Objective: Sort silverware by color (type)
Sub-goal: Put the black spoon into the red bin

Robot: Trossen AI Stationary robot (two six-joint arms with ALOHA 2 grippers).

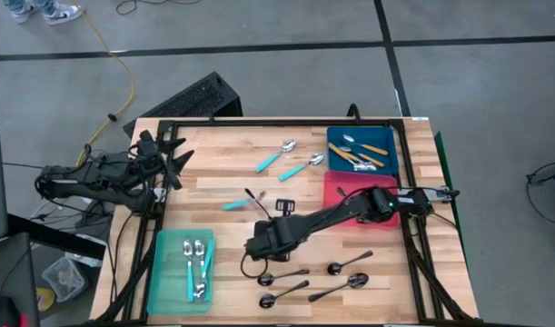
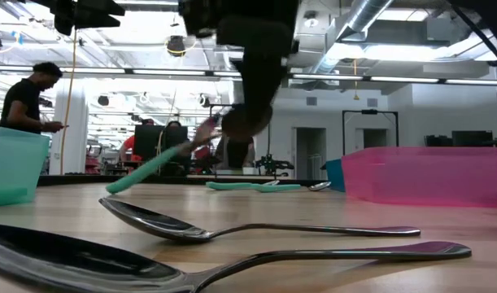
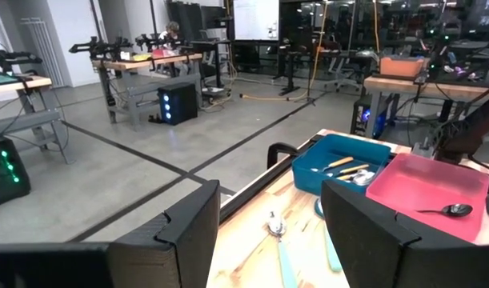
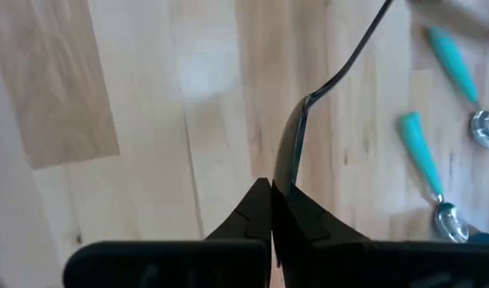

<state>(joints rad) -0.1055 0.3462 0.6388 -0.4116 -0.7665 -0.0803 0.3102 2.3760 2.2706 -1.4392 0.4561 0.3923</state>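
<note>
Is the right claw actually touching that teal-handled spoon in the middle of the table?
Cannot tell. The right gripper pinches something thin and dark in its wrist view; whether that belongs to the teal-handled spoon isn't clear.

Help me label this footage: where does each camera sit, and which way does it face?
High: overhead, straight down on the table; left arm and right arm show.
Low: tabletop height, level across dark spoons into the room; right tool holds teal spoon.
Left wrist: on that arm, past open left tool toward the blue bin.
Right wrist: down at the tabletop past its shut tool.
Shared: high and left wrist show that bin.
</note>
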